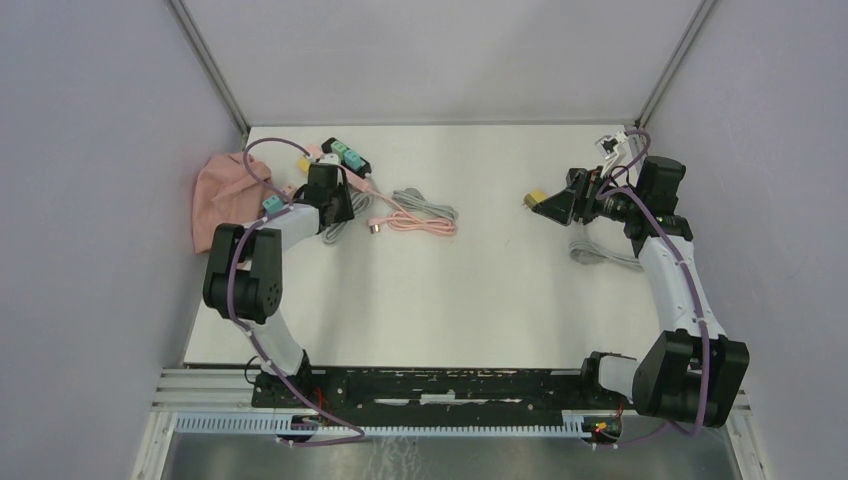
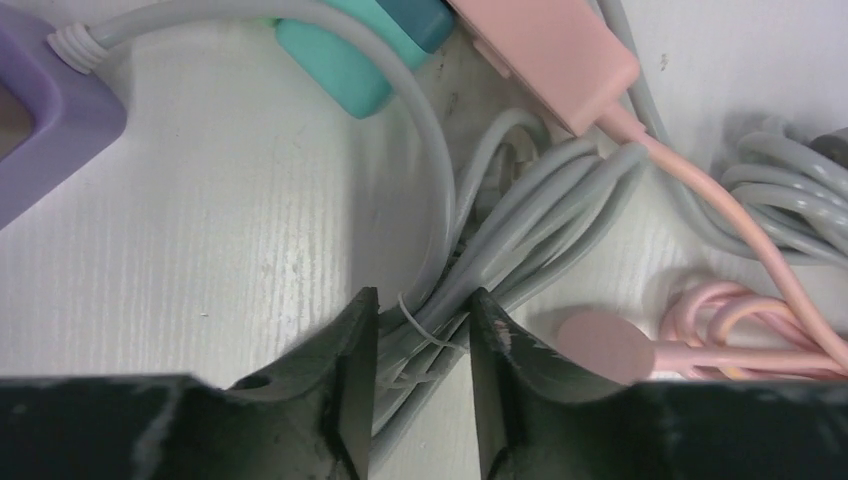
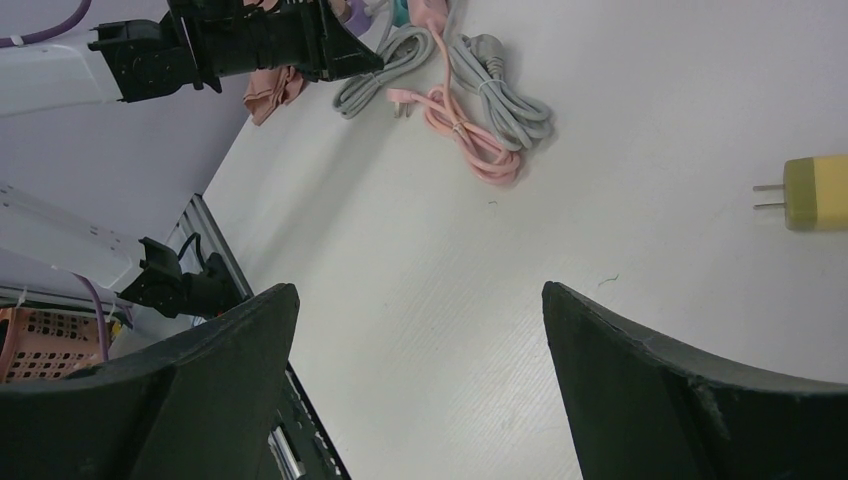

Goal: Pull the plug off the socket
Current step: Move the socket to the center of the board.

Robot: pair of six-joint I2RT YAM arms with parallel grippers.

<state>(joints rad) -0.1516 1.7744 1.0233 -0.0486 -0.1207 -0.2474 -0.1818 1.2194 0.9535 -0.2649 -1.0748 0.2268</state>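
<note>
Grey cable bundle (image 2: 520, 215) sat pinched in the left gripper (image 2: 422, 300) — pink plug (image 2: 545, 55) just beyond; the right gripper (image 3: 420, 288) gaped wide and empty, a yellow plug (image 3: 815, 192) nearby.

Legible text: none in any view.
I went through the top view and both wrist views and can read no lettering, brand, number or sign. The yellow plug (image 3: 815, 192), pink plug (image 2: 545, 55) and teal plug (image 2: 345, 60) show only plain coloured surfaces, too coarse for any fine print.
</note>
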